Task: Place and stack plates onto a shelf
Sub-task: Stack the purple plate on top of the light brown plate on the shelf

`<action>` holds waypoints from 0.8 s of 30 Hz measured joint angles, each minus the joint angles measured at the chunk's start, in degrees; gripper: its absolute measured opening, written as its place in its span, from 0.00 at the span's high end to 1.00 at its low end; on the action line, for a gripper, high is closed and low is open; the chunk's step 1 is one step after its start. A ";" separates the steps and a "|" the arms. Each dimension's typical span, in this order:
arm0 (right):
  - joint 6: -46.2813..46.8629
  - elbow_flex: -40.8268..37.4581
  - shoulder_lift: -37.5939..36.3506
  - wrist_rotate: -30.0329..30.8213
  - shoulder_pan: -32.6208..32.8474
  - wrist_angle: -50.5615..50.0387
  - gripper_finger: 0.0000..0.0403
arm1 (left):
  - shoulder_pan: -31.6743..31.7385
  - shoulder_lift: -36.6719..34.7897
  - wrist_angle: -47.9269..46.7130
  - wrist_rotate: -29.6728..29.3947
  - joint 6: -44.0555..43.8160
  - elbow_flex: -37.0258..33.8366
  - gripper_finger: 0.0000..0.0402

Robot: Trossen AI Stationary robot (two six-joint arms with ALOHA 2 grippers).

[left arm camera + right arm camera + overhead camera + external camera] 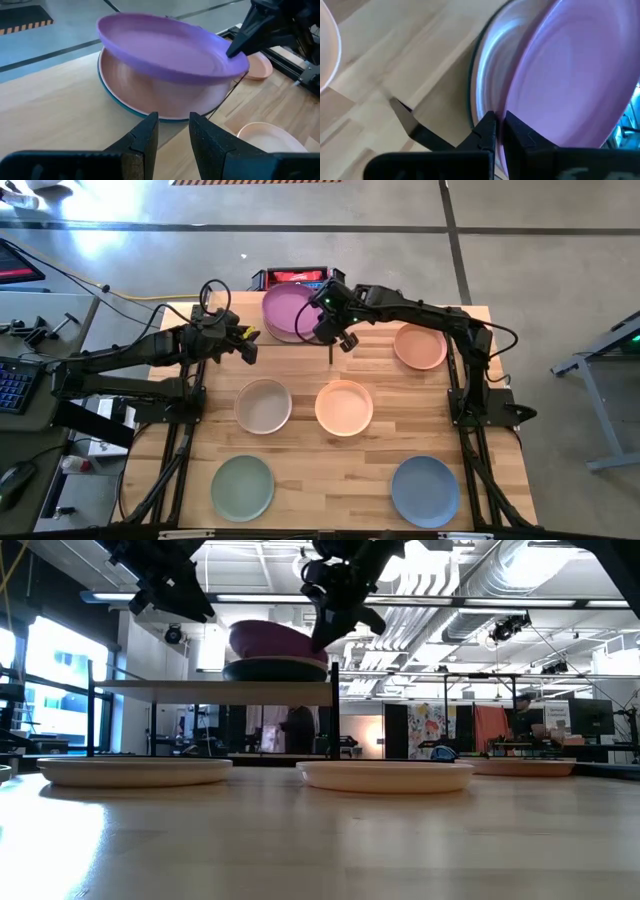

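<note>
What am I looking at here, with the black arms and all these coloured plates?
Two robot arms work at a wooden table. One picture looks straight down, one looks level across the tabletop, and two come from cameras on the arms' wrists. The right gripper is shut on the rim of a purple plate, which sits tilted on a stack on the small raised shelf. The left gripper waits beside the shelf, fingers a little apart, holding nothing. On the table lie a beige plate, two peach plates, a sage green plate and a blue plate.
</note>
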 joint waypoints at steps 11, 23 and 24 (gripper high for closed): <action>1.60 0.02 0.00 0.25 -0.57 0.13 1.00 | 0.00 0.00 0.03 -0.04 -1.01 0.00 0.76; 3.91 0.02 0.00 4.18 -0.70 0.17 1.00 | 0.00 0.00 0.00 0.23 -0.98 0.00 0.76; 3.69 0.02 0.00 4.17 -0.70 0.19 1.00 | 0.00 0.00 0.00 0.26 -0.98 0.00 0.76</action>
